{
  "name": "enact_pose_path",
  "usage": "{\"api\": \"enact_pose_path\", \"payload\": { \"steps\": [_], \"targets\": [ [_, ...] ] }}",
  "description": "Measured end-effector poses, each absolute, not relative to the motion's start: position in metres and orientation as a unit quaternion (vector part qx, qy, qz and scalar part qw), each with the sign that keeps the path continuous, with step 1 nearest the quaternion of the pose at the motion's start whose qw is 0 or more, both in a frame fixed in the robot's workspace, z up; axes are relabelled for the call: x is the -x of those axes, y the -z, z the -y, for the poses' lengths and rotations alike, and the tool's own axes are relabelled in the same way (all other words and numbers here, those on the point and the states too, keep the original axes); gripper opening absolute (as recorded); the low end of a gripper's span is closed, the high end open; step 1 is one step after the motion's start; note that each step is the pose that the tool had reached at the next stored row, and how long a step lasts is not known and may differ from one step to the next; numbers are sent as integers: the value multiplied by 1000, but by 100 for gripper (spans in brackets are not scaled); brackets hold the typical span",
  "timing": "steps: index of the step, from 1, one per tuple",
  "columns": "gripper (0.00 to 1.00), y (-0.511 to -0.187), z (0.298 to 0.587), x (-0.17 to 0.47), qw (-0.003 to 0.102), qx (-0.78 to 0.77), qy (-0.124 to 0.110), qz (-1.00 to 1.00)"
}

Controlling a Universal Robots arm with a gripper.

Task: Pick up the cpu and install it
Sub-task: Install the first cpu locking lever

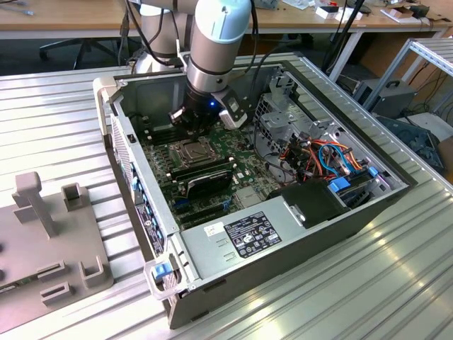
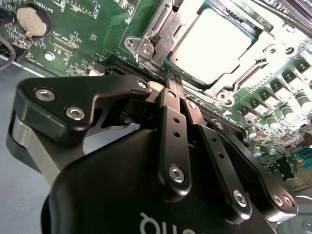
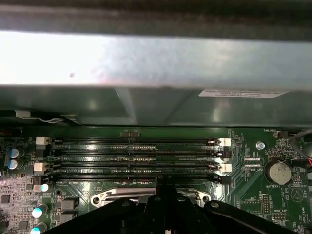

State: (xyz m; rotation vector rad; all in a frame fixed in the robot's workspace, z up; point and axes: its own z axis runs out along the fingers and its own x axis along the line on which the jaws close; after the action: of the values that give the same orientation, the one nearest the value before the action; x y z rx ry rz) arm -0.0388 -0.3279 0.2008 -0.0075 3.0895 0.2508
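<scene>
The small flat square cpu with its dull silver-grey metal top (image 2: 214,41) lies seated in the socket under the shiny hinged metal retention frame (image 2: 161,29), at about one o'clock from the black gripper (image 2: 170,78) in the second wrist view, so a likely risk is the clenched, empty fingertips catching the frame's edge and jarring the chip or the pins beneath it. In the exterior view the grey arm (image 1: 216,42) stands nearly vertical inside the open grey computer case (image 1: 212,248), gripper low over the green motherboard (image 1: 241,177) just beside the socket.
</scene>
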Motion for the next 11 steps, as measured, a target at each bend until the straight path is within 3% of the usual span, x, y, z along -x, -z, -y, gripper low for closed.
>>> {"api": "enact_pose_path", "payload": {
  "steps": [11],
  "targets": [
    [11, -200, 327, 39, 21, 3, -70, -997]
  ]
}}
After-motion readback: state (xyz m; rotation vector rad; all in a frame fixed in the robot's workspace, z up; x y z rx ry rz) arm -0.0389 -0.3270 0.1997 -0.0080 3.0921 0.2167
